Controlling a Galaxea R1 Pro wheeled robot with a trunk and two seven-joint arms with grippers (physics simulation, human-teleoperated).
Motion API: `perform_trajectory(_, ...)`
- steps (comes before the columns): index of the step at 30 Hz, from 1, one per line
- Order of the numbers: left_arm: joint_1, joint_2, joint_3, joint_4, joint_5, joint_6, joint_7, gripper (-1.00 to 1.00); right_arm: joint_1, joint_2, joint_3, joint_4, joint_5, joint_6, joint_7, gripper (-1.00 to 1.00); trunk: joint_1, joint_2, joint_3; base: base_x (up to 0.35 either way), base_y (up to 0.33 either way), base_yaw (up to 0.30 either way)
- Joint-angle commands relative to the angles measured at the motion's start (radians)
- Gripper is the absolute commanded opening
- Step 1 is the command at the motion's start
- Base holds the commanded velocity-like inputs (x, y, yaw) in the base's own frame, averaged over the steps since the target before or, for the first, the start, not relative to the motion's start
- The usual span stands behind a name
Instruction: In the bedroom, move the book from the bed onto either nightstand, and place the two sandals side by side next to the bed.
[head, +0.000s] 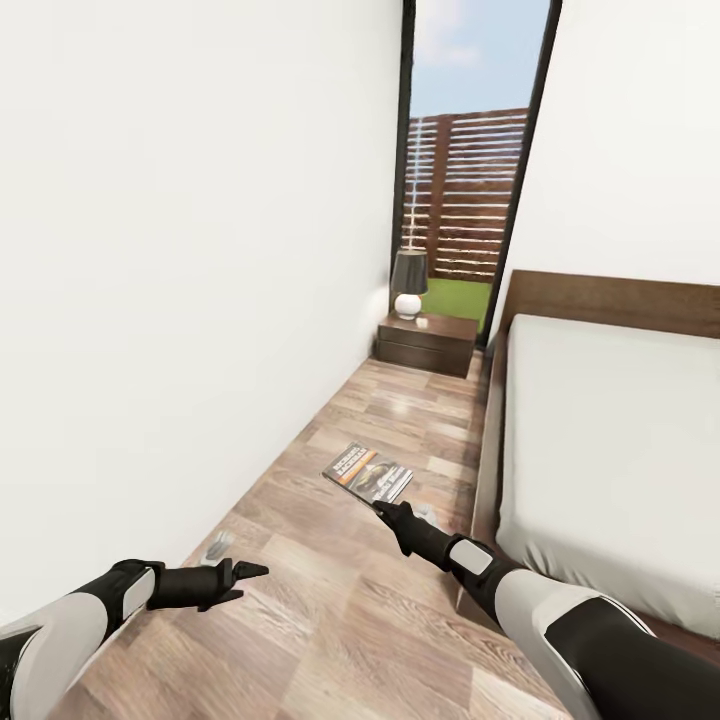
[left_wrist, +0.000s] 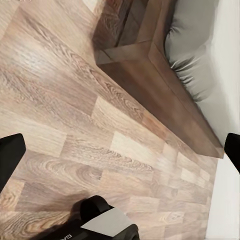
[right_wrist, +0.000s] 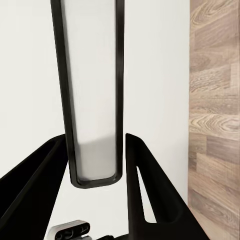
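Book: small dark paperback with orange band and white title text (head: 368, 472), clamped at its near corner in the right jaws (head: 384, 510), raised over the wood-plank floor (head: 330, 600).
Right jaws: narrow, pinching the book's edge.
Left jaws (head: 250, 571): spread wide, holding nothing, well apart from the book.
Nightstand: low dark brown wooden cabinet (head: 428, 343), far ahead of the right jaws, carrying a black-shaded lamp (head: 408, 282).
Bed: off-white mattress in dark wooden frame (head: 600, 440), just beside the right jaws.

Bright, even daylight from window (head: 470, 150) — soft shadows, floor (head: 380, 420) sheen, edges stretched.
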Motion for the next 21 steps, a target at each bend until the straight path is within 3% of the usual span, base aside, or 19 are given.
perform_trajectory(1, 0.0, 0.0, 0.008, -0.001, -0.006, 0.008, -0.003, 1.0, -0.001, 0.0, 0.006, 0.002, -0.011, 0.006, 0.002, -1.0, 0.0, 0.0, -0.001, 0.09, 0.129, -0.181)
perform_trajectory(8, 0.0, 0.0, 0.008, -0.001, -0.006, 0.008, -0.003, 1.0, -0.001, 0.0, 0.006, 0.002, -0.011, 0.006, 0.002, -1.0, 0.0, 0.0, -0.001, 0.09, 0.138, -0.121)
perform_trajectory(21, 0.0, 0.001, 0.008, -0.001, -0.006, 0.008, -0.003, 1.0, -0.001, 0.0, 0.006, 0.002, -0.009, 0.006, 0.002, -1.0, 0.0, 0.0, -0.001, 0.09, 0.116, -0.013)
